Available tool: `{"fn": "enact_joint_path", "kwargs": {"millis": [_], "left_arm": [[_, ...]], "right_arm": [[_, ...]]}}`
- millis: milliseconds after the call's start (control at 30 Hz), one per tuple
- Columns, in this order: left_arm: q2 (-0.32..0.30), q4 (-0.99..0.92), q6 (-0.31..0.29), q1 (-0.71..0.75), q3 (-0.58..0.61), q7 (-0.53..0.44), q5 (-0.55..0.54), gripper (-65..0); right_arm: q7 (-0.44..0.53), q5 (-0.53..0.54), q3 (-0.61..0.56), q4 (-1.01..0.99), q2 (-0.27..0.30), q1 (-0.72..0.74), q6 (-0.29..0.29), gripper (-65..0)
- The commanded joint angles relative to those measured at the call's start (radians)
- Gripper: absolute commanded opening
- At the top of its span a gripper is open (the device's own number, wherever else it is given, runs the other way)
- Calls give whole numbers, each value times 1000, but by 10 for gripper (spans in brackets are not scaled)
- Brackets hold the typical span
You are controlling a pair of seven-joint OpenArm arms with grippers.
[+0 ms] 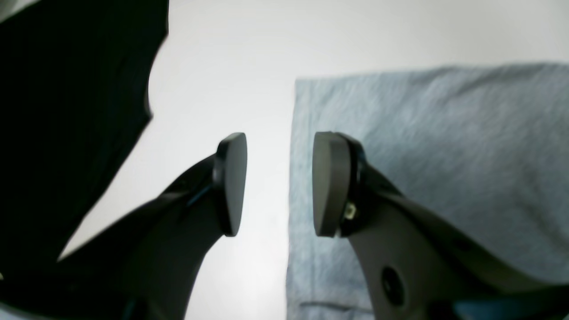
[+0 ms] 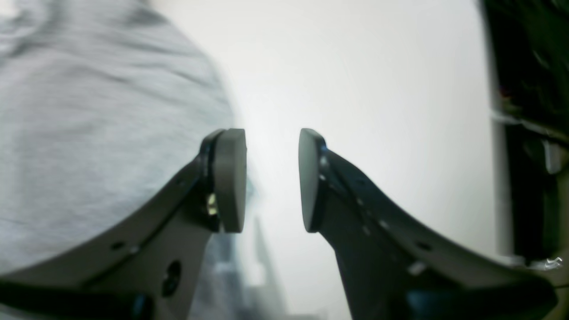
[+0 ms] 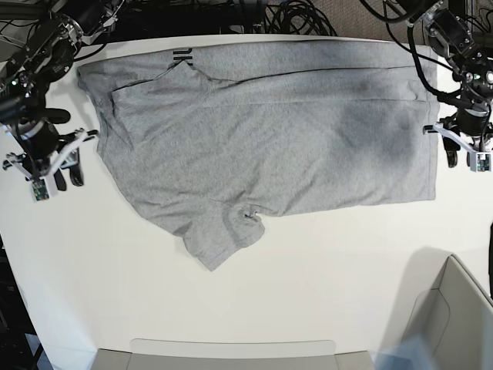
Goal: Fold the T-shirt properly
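Observation:
The light grey T-shirt (image 3: 293,139) lies on the white table (image 3: 308,277) with its far side folded inward over the body, plain side up. Its collar (image 3: 181,55) is at the far left, one sleeve (image 3: 223,239) points toward the near edge, and the hem is at the right. My left gripper (image 3: 461,159) hovers open at the hem's right edge. In the left wrist view the left gripper (image 1: 279,184) straddles the edge of the T-shirt (image 1: 444,142), one finger (image 1: 329,182) over cloth. My right gripper (image 3: 68,176) is open just left of the shirt's shoulder. Up close the right gripper (image 2: 271,180) is empty, the T-shirt (image 2: 89,133) beside it.
A grey box (image 3: 454,308) stands at the near right corner, and a long low tray edge (image 3: 231,351) runs along the near side. Cables and arm bases crowd the far edge. Dark areas beyond the table edge show in both wrist views.

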Motion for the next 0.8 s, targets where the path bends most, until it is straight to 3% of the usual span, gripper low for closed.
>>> {"fn": "enact_joint_path", "kwargs": {"millis": [0, 100, 167, 233, 333, 433, 533, 767], "left_arm": [[-4, 37, 5, -7, 19, -20, -10, -404], [9, 39, 5, -7, 51, -31, -10, -404], [9, 39, 29, -7, 74, -31, -10, -404], [11, 39, 38, -6, 86, -31, -10, -404], [25, 39, 38, -6, 79, -31, -10, -404], [25, 39, 38, -6, 79, -31, -10, -404], [26, 39, 39, -1, 79, -31, -10, -404], [29, 39, 39, 0, 79, -29, -10, -404]], "right_arm": [[24, 13, -41, 16, 13, 31, -37, -450], [46, 11, -202, 11, 14, 74, -215, -450], [118, -11, -324, -24, 19, 91, -315, -450], [207, -84, -474, -96, 40, 118, -398, -450], [303, -215, -649, -267, 40, 177, -476, -450], [374, -287, -718, -440, 14, 224, -479, -450], [442, -288, -698, -570, -15, 250, -479, -450], [560, -290, -706, -916, -15, 315, -478, -450]]}}
